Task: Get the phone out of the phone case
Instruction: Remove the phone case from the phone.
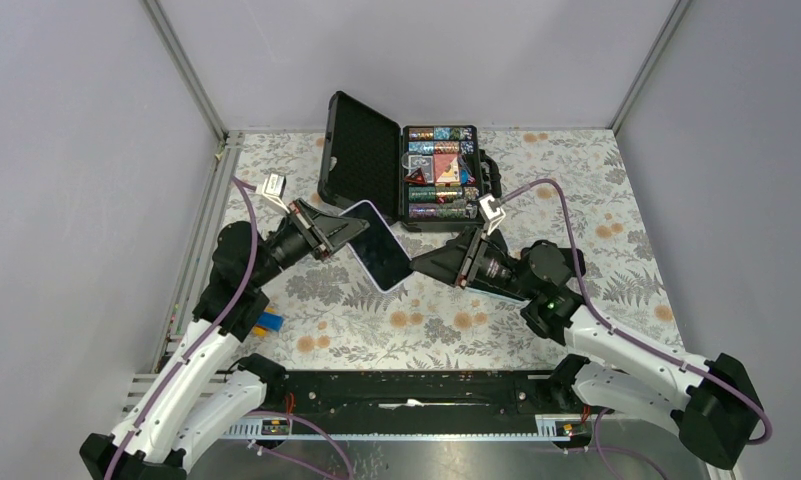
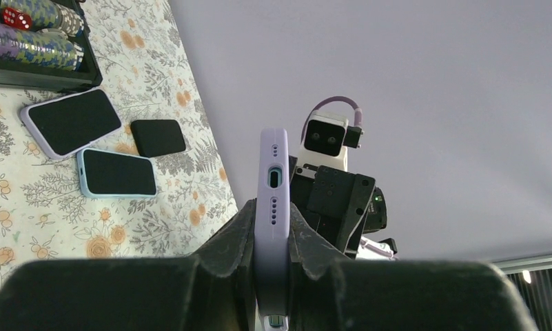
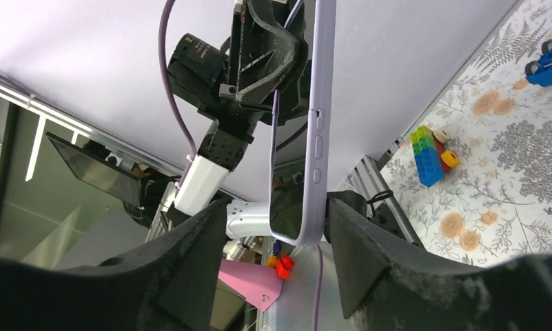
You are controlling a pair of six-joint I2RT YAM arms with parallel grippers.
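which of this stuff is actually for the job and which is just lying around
For the job: phone, its lilac case, left gripper clamped on it, right gripper open at its other end.
Lying about: chip box, two spare phones, black pad, toy bricks.

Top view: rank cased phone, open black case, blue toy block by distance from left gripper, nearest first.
1. cased phone, held in the left gripper
2. open black case, just beyond, toward the back
3. blue toy block, down beside the left arm

The left fingers (image 3: pixel 271 58) pinch a lilac phone case (image 3: pixel 319 124), edge-on between the spread right fingers (image 3: pixel 190 262).
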